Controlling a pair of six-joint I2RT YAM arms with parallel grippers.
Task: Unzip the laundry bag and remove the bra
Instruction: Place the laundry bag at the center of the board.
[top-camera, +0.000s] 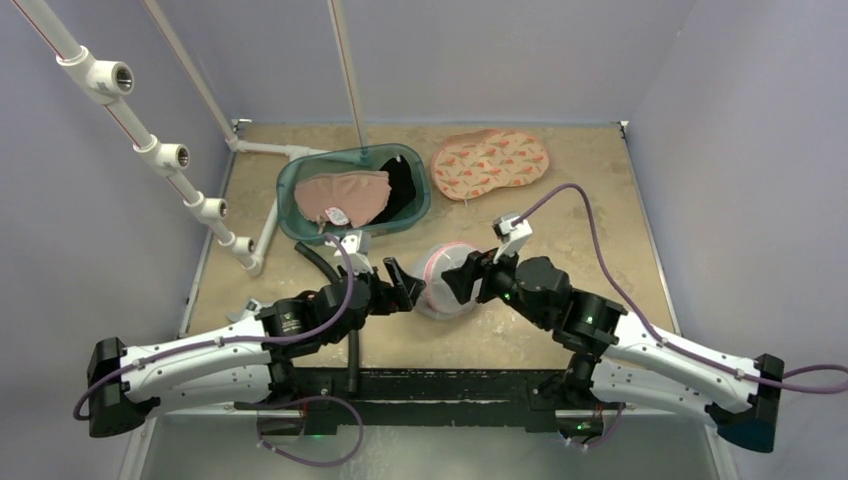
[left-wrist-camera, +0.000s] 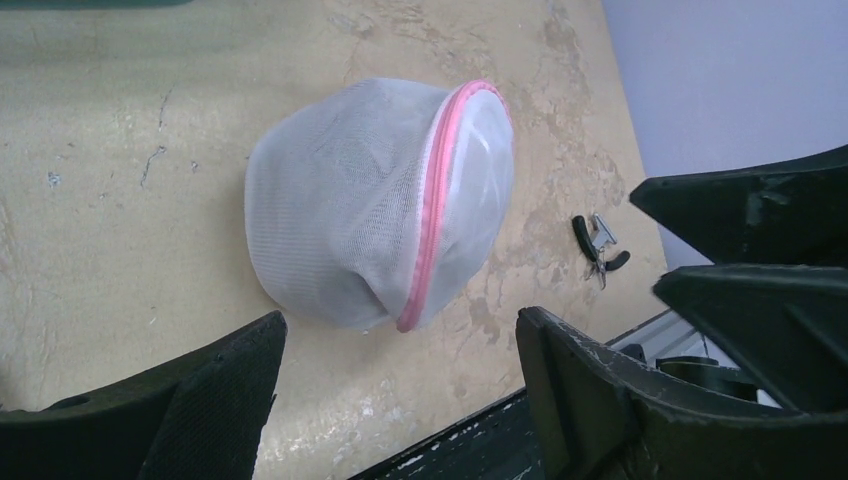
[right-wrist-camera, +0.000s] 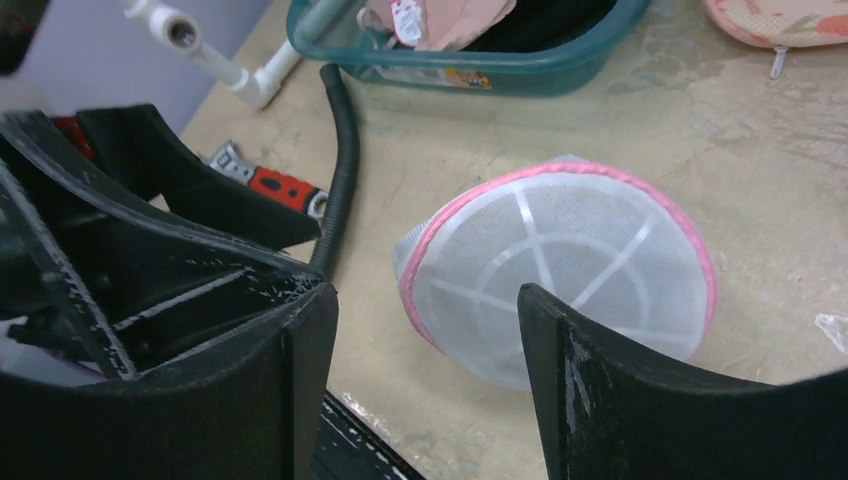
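Observation:
The laundry bag (top-camera: 440, 272) is a white mesh dome with a pink zipper around its rim, lying on the tan table between my two grippers. The zipper looks shut along the part I can see. In the left wrist view the laundry bag (left-wrist-camera: 370, 200) lies just beyond my left gripper (left-wrist-camera: 400, 345), which is open and apart from it. My right gripper (right-wrist-camera: 425, 305) is open too, with the flat ribbed face of the bag (right-wrist-camera: 560, 265) just past its fingertips. From above, the left gripper (top-camera: 405, 285) and the right gripper (top-camera: 455, 280) flank the bag. The bra is hidden.
A teal basket (top-camera: 293, 200) behind the bag holds a beige-pink garment (top-camera: 340, 195) and something black. A peach patterned pouch (top-camera: 490, 162) lies at the back right. A black hose (top-camera: 325, 265) and white pipe rack (top-camera: 160, 150) stand left. Pliers (left-wrist-camera: 598, 245) lie near the front edge.

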